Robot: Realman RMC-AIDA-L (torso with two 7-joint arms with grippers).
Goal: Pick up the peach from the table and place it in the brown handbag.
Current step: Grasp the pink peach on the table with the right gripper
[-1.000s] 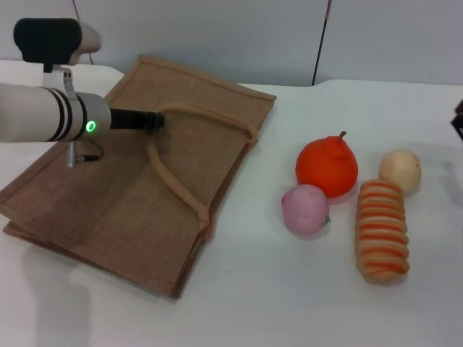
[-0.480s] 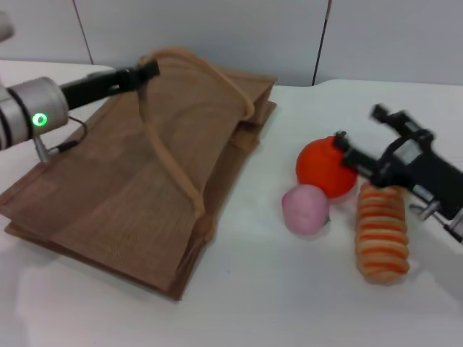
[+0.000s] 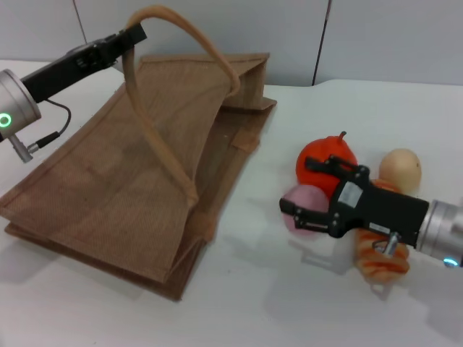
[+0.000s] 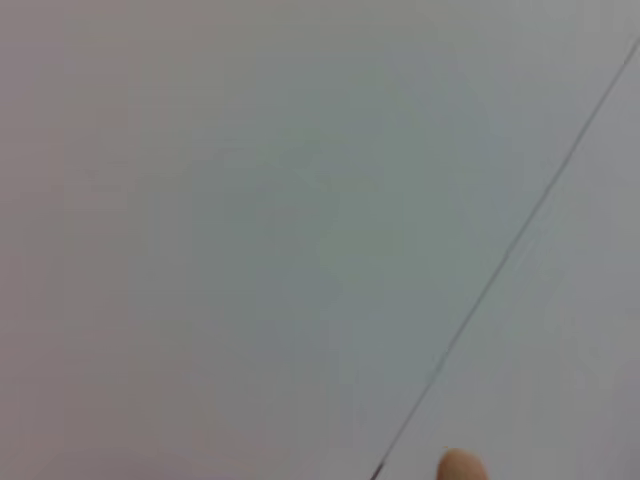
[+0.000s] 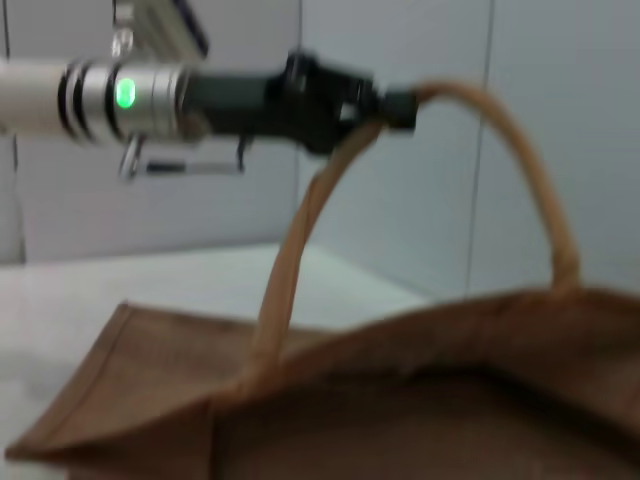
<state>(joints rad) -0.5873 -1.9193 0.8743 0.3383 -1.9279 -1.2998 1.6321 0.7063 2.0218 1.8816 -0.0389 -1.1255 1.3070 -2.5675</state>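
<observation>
The pale-pink peach (image 3: 307,196) lies on the white table next to a bigger orange fruit (image 3: 329,150). My right gripper (image 3: 309,188) hovers at the peach, open, one finger over the orange fruit and one across the peach's front. The brown handbag (image 3: 108,181) lies at the left. My left gripper (image 3: 134,32) is shut on one of its looped handles (image 3: 184,30) and holds it up, so the bag's top side is raised. The right wrist view shows the bag (image 5: 400,400) and my left gripper (image 5: 392,102) on the handle.
A pale beige round fruit (image 3: 400,168) and a striped orange-and-tan bread roll (image 3: 372,262) lie right behind my right gripper. The left wrist view shows only a grey wall. A wall stands behind the table.
My left gripper has lifted the handle higher, raising the bag's top side. My right arm has come in from the right and reached the peach.
</observation>
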